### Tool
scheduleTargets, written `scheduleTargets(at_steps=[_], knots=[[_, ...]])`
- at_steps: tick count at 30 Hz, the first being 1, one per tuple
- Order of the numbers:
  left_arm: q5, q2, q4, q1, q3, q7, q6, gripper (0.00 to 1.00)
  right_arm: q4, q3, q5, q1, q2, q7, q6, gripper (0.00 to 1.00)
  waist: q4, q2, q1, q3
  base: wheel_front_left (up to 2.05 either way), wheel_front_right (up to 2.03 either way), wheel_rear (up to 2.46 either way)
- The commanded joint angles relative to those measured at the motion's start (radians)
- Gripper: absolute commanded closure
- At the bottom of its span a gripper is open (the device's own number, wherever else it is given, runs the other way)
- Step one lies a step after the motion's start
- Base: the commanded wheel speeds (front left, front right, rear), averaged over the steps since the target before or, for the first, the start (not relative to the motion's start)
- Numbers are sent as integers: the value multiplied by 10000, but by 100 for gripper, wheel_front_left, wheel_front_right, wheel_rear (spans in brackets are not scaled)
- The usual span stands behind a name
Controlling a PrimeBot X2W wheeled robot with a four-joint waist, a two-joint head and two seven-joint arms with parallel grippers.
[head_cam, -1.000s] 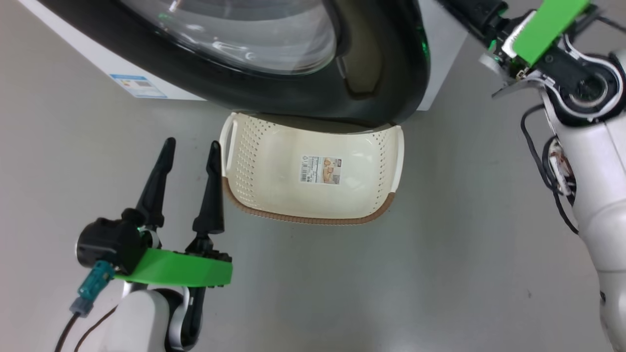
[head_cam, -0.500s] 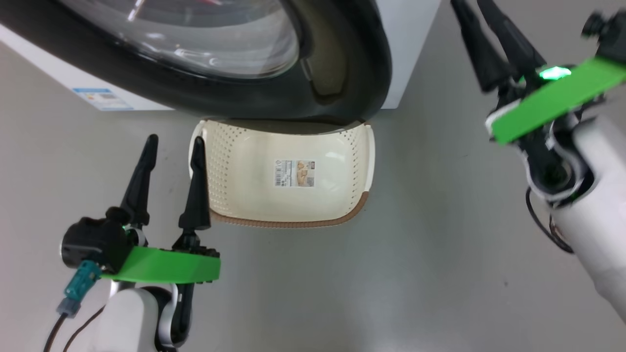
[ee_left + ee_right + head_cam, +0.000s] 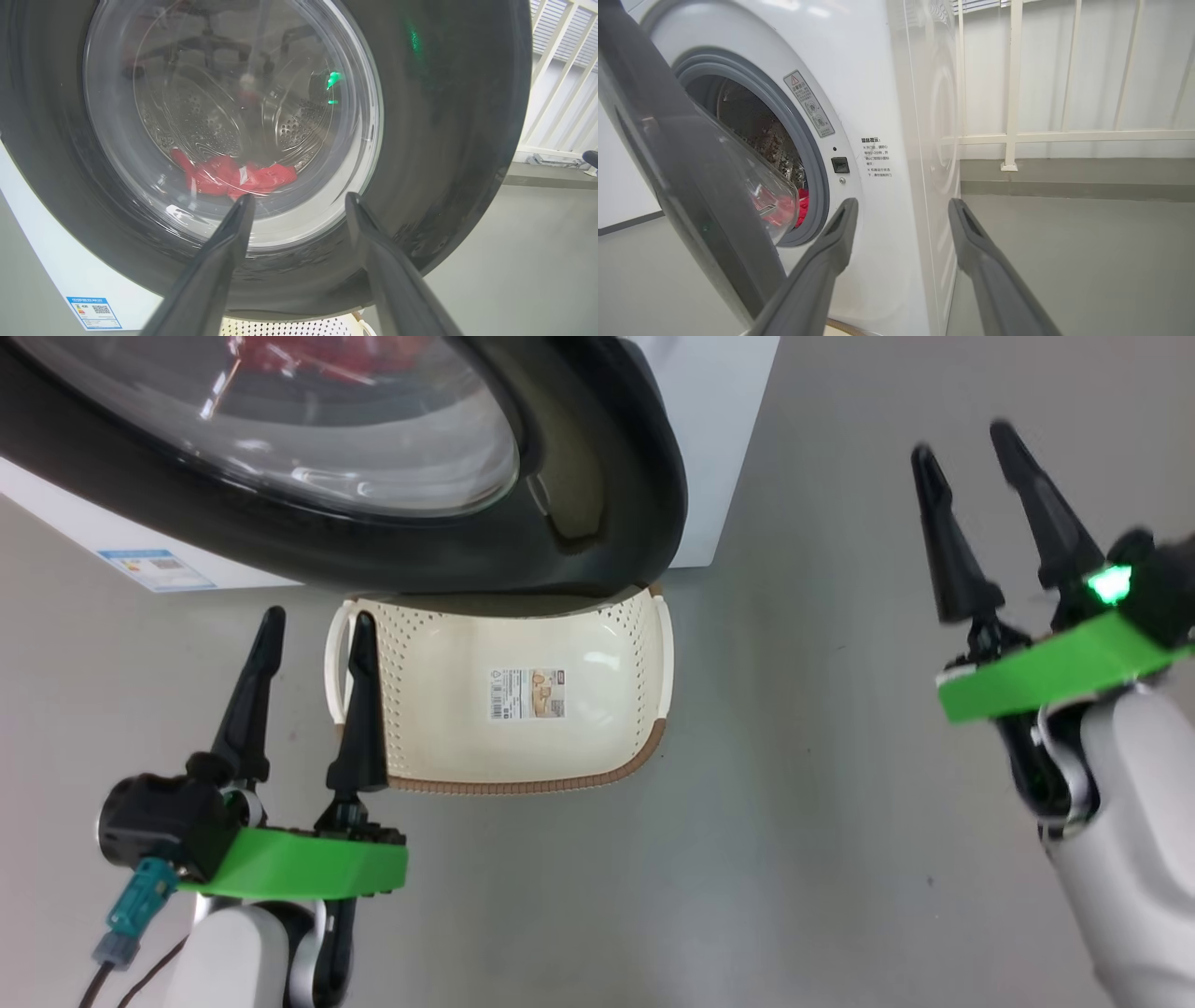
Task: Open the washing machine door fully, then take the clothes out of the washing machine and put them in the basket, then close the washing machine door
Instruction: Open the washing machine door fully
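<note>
I had drawn my spread right gripper (image 3: 962, 441) back; the glossy black-rimmed round glass door (image 3: 607, 476) left of it stood only ajar.

Washing machine door (image 3: 392, 555): glossy black plastic rim, clear smooth glass window (image 3: 224, 70) with reflections. Washing machine (image 3: 878, 84) casing: white, smooth, semi-gloss. Drum (image 3: 205, 135): perforated shiny metal. Door ring (image 3: 822, 186): grey matt rubber. Clothes (image 3: 219, 177): soft red cloth. Basket (image 3: 597, 728): smooth cream plastic, perforated, brown woven-look rim, paper label (image 3: 526, 694). Floor (image 3: 794, 859): grey, matt, faintly speckled.
</note>
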Motion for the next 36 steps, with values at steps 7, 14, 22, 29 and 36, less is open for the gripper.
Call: scheduleTargets(at_steps=[7, 14, 22, 29, 36], knots=[[85, 183, -326, 198, 278, -76, -96, 0, -1821, -1192, -1635, 1481, 1033, -61, 4, 0, -48, -1, 0, -114, 0, 0, 0], [3, 183, -366, 224, 275, -76, -111, 0, -2552, -1647, -2218, 2465, 1442, -62, 4, 0, 26, -1, 0, -186, 0, 0, 0], [72, 183, -385, 345, 301, -76, -169, 0, -2816, -1808, -2482, 3187, 1613, -62, 4, 0, 73, -1, 0, -255, 0, 0, 0], [133, 183, -375, 332, 291, -76, -156, 0, -2851, -1827, -2516, 3326, 1649, -62, 4, 0, 78, -1, 0, -223, 0, 0, 0], [168, 183, -274, 383, 331, -76, -162, 0, -2714, -1841, -2410, 3389, 1684, -62, 4, 0, 72, -1, 0, -345, 0, 0, 0]])
